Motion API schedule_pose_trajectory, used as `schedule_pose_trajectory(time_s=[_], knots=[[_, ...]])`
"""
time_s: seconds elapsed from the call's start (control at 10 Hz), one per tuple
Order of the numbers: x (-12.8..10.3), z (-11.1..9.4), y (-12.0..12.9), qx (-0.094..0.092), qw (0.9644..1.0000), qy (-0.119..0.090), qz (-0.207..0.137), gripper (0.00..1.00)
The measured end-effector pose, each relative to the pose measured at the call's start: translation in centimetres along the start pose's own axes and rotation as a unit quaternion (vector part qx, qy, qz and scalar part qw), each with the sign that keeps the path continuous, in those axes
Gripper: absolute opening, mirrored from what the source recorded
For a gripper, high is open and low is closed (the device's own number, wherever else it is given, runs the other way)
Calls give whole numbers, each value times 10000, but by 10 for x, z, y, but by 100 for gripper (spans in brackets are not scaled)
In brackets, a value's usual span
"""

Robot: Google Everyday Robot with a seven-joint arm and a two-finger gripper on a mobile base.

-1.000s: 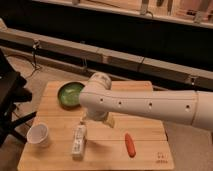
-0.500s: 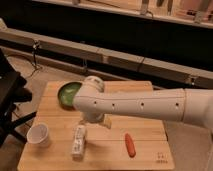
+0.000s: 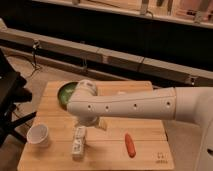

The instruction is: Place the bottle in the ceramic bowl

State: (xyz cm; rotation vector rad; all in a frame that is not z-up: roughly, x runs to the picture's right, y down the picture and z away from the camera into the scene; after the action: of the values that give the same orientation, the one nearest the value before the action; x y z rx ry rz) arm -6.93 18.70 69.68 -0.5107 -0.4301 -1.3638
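The small white bottle (image 3: 78, 143) lies on the wooden table (image 3: 150, 105), front left of centre, its long axis pointing away from me. The green ceramic bowl (image 3: 64, 92) stands at the table's back left, its right part hidden by my arm. My gripper (image 3: 91, 124) hangs at the end of the white arm that reaches in from the right. It is just above the bottle's far end and mostly hidden by the wrist. Nothing shows inside the bowl.
A white paper cup (image 3: 39, 135) stands at the front left, left of the bottle. An orange carrot-like piece (image 3: 130, 145) lies at the front, right of the bottle. Dark rails and a black frame lie behind and to the left of the table.
My arm has swung left and come lower, bringing the gripper from right of the bottle to just above its far end. The bottle, bowl and cup have not moved.
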Motion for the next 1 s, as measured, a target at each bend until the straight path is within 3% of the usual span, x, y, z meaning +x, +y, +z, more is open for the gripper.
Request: schedule_pose_trajectory(time_s=[1.0], knots=[[-18,25,-37,-256,9988,-66,-414,80]])
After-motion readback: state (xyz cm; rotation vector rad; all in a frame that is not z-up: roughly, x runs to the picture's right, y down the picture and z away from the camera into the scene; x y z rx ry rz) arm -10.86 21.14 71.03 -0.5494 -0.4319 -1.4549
